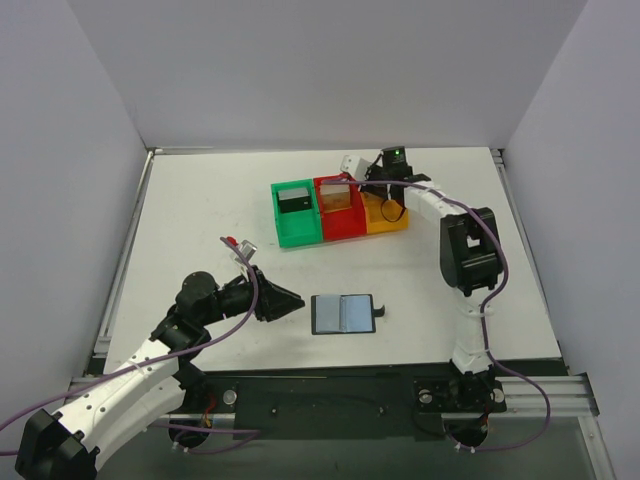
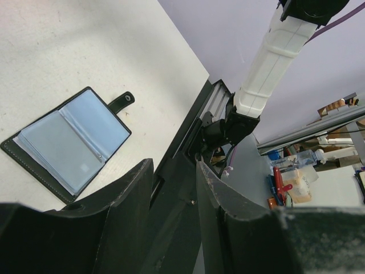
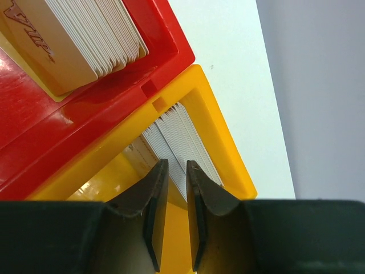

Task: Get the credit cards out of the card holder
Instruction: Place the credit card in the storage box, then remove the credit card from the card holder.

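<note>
The black card holder [image 1: 345, 313] lies open and flat on the white table, its pale blue-grey card pockets facing up and its strap tab [image 2: 123, 102] pointing right. It also shows in the left wrist view [image 2: 68, 142]. My left gripper [image 1: 296, 300] is open and empty, well above the table just left of the holder and apart from it; in its own view [image 2: 174, 165] the holder lies to its upper left. My right gripper [image 1: 385, 200] hangs over the orange bin [image 1: 390, 218], jaws [image 3: 175, 165] narrowly open and empty above a stack of white cards [image 3: 179, 134].
A green bin [image 1: 295, 212], a red bin [image 1: 340, 207] with a card stack [image 3: 85, 34] and the orange bin [image 3: 228, 137] stand in a row at the back centre. The table's near edge rail [image 2: 194, 123] lies close in front of the holder.
</note>
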Robot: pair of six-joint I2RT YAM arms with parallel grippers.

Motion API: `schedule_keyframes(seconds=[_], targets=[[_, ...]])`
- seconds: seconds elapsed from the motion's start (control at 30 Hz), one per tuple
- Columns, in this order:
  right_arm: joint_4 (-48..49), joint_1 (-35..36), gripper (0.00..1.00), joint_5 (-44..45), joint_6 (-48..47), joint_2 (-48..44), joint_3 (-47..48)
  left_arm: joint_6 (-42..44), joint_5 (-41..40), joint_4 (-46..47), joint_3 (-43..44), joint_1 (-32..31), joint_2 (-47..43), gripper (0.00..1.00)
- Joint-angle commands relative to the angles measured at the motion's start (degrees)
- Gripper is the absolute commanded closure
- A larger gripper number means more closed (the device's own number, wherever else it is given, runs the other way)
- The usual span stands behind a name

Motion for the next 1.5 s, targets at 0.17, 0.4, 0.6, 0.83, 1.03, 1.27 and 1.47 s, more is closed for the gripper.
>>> schedule_keyframes(seconds=[0.17, 0.4, 0.6, 0.83, 1.03, 1.27, 1.47], targets=[[4.19, 1.13, 0.84, 3.7, 3.48, -2.39, 2.43, -0.08, -0.1, 2.89, 0.35, -0.13, -0.88, 0.54], [5.85, 1.04, 0.83, 4.84, 8.65, -4.93, 4.81, 0.01, -0.19, 2.71, 0.44, -0.13, -1.4, 0.54], [13.58, 2.27, 0.47, 8.97, 20.15, -13.71, -0.36, -0.43, -1.68, 2.53, 0.09, 0.05, -1.67, 0.54], [6.15, 12.98, 0.45, 13.54, 27.99, -25.13, -8.19, -0.52, -7.47, -4.14, 2.2, 0.05, 0.35, 0.5], [-12.38, 20.81, 0.0, 20.14, 52.73, -32.6, -10.04, -2.89, -21.08, -13.11, 2.73, 0.05, -3.41, 0.34], [-2.54, 15.13, 0.0, -11.11, 83.35, -47.81, -33.13, -7.11, -28.49, -19.79, 0.71, 0.05, -9.48, 0.18], [-15.28, 27.89, 0.0, 11.64, 79.08, -55.55, -40.19, -9.31, -21.64, -13.12, -4.21, -0.13, -7.39, 0.18]])
